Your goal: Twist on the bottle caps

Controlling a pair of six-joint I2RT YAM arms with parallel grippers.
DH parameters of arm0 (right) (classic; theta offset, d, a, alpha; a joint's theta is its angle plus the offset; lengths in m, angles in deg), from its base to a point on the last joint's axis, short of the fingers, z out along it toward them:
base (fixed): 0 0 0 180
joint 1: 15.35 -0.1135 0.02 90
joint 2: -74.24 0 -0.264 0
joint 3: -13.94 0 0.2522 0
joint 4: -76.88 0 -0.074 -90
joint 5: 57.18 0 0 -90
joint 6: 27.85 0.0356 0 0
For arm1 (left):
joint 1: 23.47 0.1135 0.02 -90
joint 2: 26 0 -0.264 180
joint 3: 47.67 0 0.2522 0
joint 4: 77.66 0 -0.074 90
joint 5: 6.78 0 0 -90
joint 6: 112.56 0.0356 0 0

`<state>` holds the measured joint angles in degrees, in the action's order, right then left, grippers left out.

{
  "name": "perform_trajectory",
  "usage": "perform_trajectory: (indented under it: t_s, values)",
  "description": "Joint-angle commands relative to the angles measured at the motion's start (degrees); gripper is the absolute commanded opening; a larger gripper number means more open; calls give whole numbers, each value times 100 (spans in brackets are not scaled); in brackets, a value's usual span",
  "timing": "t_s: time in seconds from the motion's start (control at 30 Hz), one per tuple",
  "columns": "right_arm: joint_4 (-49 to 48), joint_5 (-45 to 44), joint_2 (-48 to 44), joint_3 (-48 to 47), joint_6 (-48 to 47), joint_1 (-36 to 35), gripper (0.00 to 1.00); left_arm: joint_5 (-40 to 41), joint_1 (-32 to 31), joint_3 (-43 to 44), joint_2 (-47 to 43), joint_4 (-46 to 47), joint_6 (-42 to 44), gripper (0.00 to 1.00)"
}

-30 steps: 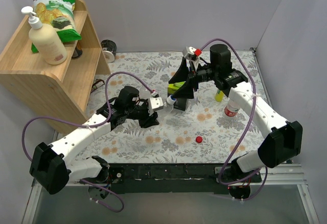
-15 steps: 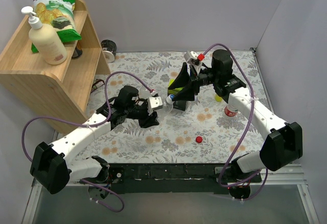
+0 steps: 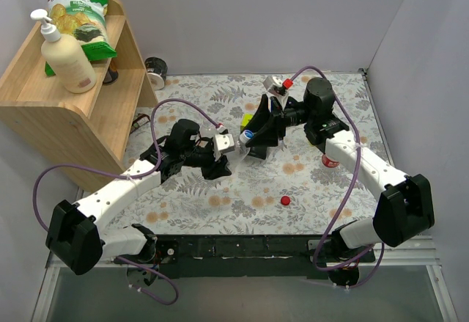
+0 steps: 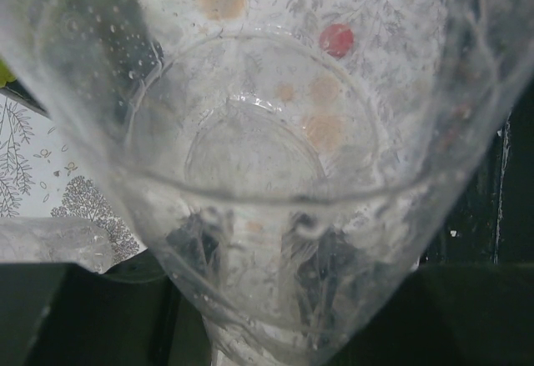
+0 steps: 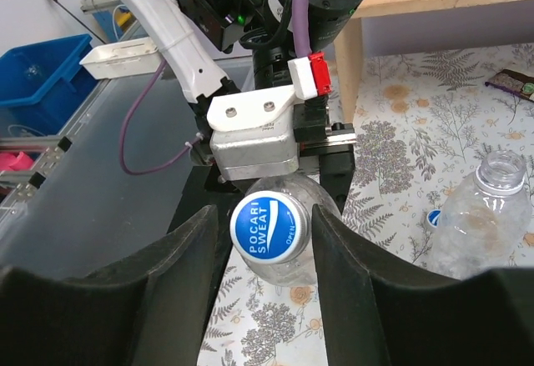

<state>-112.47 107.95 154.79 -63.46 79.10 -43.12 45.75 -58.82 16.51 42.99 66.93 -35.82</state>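
My left gripper [image 3: 226,148] is shut on a clear bottle [image 3: 234,144] and holds it tilted above the middle of the table, neck toward the right arm. This bottle [image 4: 250,174] fills the left wrist view, and the gripper [image 4: 259,245] shows dimly through it. A blue cap [image 5: 267,226] sits on its neck. My right gripper [image 5: 265,212] straddles this cap, open, with a thin gap at each finger. A red cap [image 3: 285,200] lies loose on the table. In the right wrist view an uncapped clear bottle [image 5: 488,208] stands beside another blue cap [image 5: 434,218]. A red-labelled bottle [image 3: 331,161] stands at the right.
A wooden shelf [image 3: 44,94] at the back left carries a cream pump bottle [image 3: 66,58] and a chips bag [image 3: 80,10]. A lime-green box [image 3: 247,122] shows behind my right gripper. A dark roll [image 3: 155,69] sits by the back wall.
The right gripper's jaws have narrowed around the blue cap, and it has shifted slightly down and left onto the bottle's neck. The left arm has held the bottle nearly still.
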Motion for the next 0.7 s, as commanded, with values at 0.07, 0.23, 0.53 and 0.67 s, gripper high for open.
perform_trajectory:
  t_s: [0.07, 0.23, 0.53, 0.67]
  values:
    - [-756, -148, -110, 53, 476, -18, 56, -172, 29, 197, 18, 152, -37, 0]
    - [-564, -376, -75, 27, 345, -18, 46, -181, 29, 197, 44, 196, -37, 0]
    - [683, -1891, -84, -262, -60, -71, 5, 413, 20, 135, 70, 862, -896, 0]
    - [2579, -4361, -31, -1070, -96, -237, 1, 1632, -7, 171, 97, 1505, -2143, 4]
